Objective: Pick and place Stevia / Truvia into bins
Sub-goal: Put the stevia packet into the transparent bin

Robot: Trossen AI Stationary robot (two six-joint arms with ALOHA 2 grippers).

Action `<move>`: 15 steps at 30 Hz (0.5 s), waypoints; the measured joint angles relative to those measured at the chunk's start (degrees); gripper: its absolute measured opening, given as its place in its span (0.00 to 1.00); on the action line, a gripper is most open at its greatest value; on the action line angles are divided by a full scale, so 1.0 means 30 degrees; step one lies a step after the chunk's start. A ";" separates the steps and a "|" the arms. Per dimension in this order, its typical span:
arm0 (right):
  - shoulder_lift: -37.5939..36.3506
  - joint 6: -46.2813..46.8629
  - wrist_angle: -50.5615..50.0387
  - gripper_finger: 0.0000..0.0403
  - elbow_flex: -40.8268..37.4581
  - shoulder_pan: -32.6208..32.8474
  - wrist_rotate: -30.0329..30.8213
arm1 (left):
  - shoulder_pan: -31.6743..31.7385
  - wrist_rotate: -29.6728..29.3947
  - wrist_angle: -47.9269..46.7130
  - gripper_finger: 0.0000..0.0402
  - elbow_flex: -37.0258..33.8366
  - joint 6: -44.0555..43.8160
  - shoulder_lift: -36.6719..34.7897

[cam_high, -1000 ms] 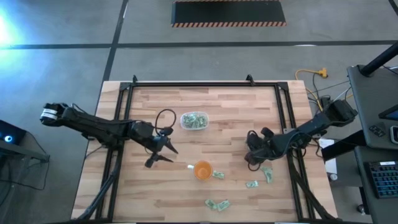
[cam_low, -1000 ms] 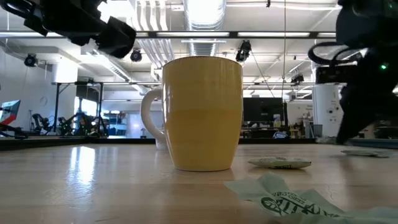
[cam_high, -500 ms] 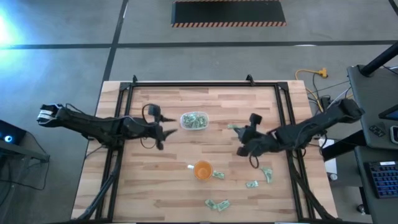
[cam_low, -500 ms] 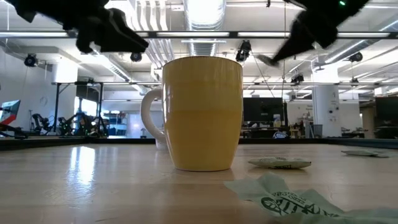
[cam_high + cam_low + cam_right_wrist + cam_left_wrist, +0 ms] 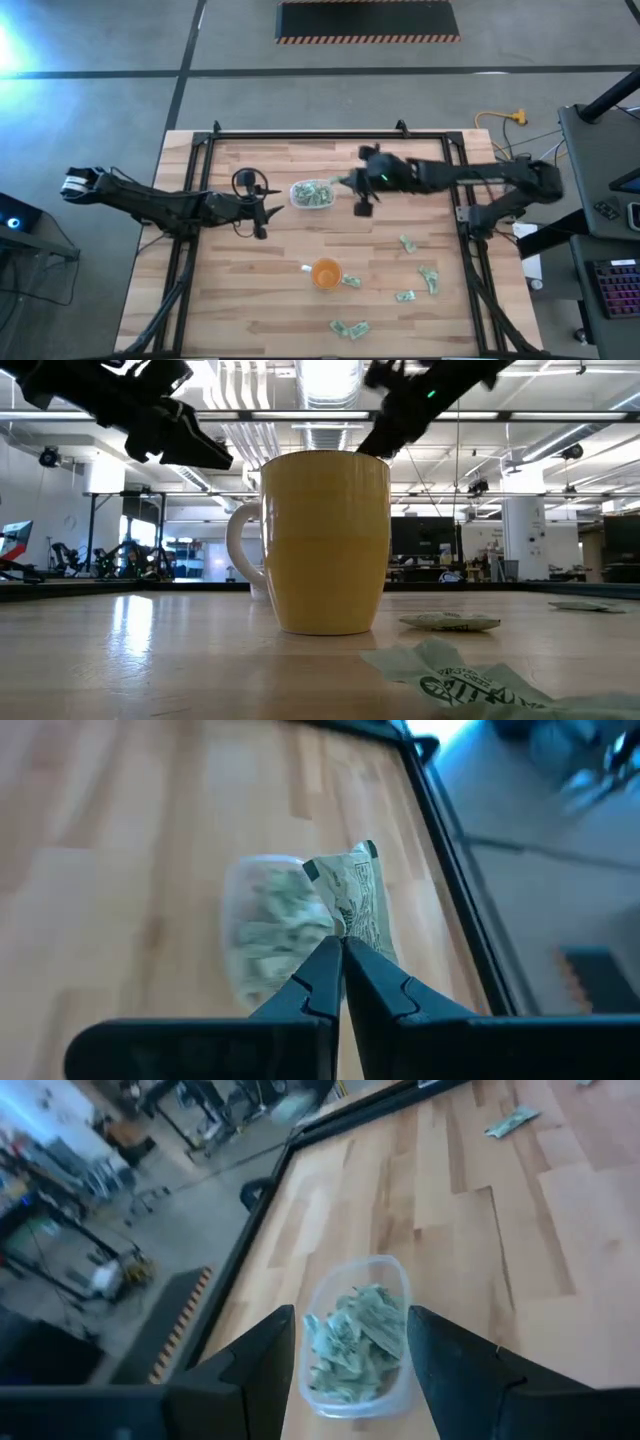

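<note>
The clear bin (image 5: 313,194) stands at the table's far middle with several green-and-white Stevia sachets (image 5: 352,1330) inside. My right gripper (image 5: 349,183) hovers just right of the bin, shut on one sachet (image 5: 357,898). My left gripper (image 5: 268,211) stands open left of the bin and points at it; in the left wrist view its fingers (image 5: 272,1342) frame the bin (image 5: 358,1342) without touching. More sachets lie on the table at the near right (image 5: 429,279), (image 5: 350,327). My right gripper pinches the sachet's near end (image 5: 346,928) between its two fingertips. The fingers slant down from the table's right side. The rest of the sachet sticks out past the tips, lifted clear, over the bin's right rim (image 5: 330,920).
An orange cup (image 5: 325,273) stands near the middle, with its white handle (image 5: 307,267) at its left and a sachet (image 5: 351,281) at its right. In the low view the cup (image 5: 325,540) fills the foreground. A black frame (image 5: 300,138) rims the table.
My right gripper has risen from the loose sachets at the table's right and swung toward the far left, up to the bin, rolling as it went, with the sachet shut in its tips. My left gripper has turned from pointing at the near edge to pointing at the bin.
</note>
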 joint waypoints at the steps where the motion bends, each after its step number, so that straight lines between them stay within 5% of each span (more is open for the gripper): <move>1: 0.0707 0.0168 -0.0074 0.02 0.0443 -0.0648 -0.0419 | -0.0003 -0.0003 -0.0047 0.44 -0.0019 -0.0483 0.0025; 9: 0.5509 0.0629 -0.1432 0.02 0.3617 -0.3438 -0.5819 | -0.0046 0.1032 -0.0159 0.44 -0.0121 -0.5414 0.0587; 15: 0.7619 -0.0255 -0.3862 0.02 0.5267 -0.3514 -0.6060 | -0.0148 0.3434 -0.0139 0.44 -0.0121 -0.8387 0.1523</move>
